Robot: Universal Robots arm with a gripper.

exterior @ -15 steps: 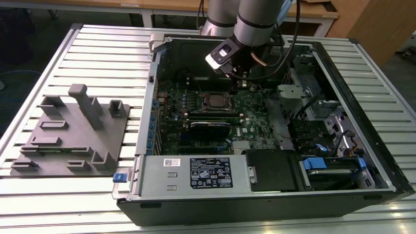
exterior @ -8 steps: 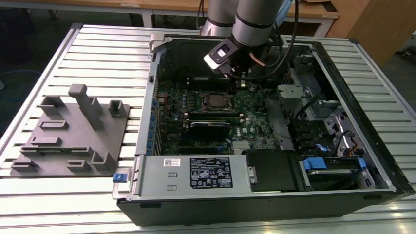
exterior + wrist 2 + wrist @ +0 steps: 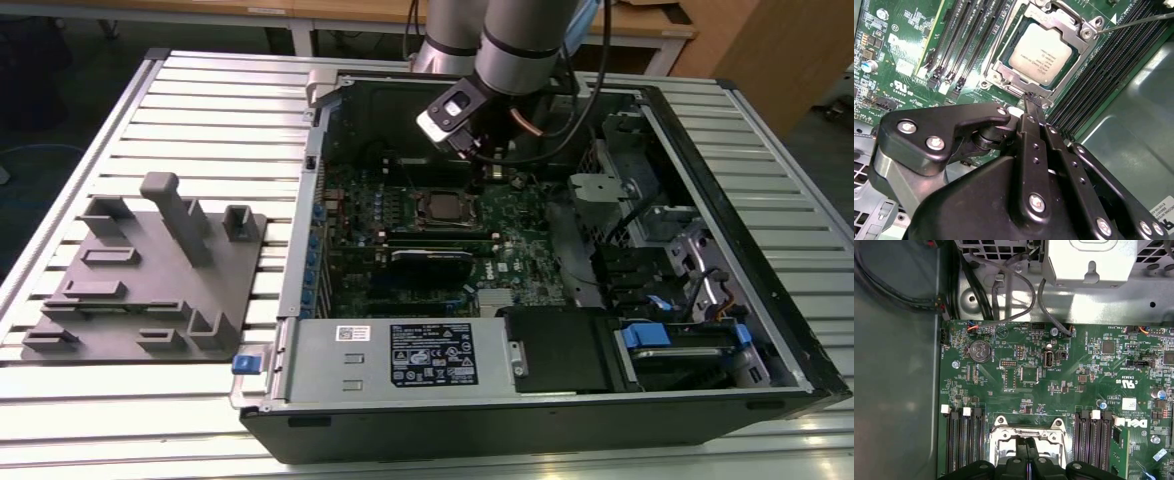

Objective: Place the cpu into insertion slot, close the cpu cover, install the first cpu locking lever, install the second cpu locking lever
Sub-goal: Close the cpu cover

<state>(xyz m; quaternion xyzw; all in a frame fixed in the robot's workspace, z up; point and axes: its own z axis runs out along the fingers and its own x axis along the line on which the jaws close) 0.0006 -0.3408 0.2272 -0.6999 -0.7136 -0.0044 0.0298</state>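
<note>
The cpu point(image 3: 1040, 54), a pale silvery square chip, lies in the insertion slot point(image 3: 441, 208) on the green motherboard. The cpu cover point(image 3: 1005, 64), a silvery frame, lies flat around the chip. From the socket's corner a thin metal locking lever point(image 3: 1134, 22) sticks out over the memory slots. My gripper point(image 3: 1032, 101) is shut with nothing between its fingers, and its tips hang just over the socket's edge. In the first wrist view the gripper point(image 3: 1027, 441) sits over the socket frame point(image 3: 1004, 432). In the exterior view the gripper point(image 3: 483, 165) hangs above the board behind the socket.
The open computer case point(image 3: 747, 300) walls in the board. Long black memory slots point(image 3: 969, 45) flank the socket. Cables point(image 3: 1004, 295) and a metal bracket point(image 3: 1089, 262) sit past the board's edge. A grey fixture plate point(image 3: 147, 280) stands on the slatted table at the exterior view's left.
</note>
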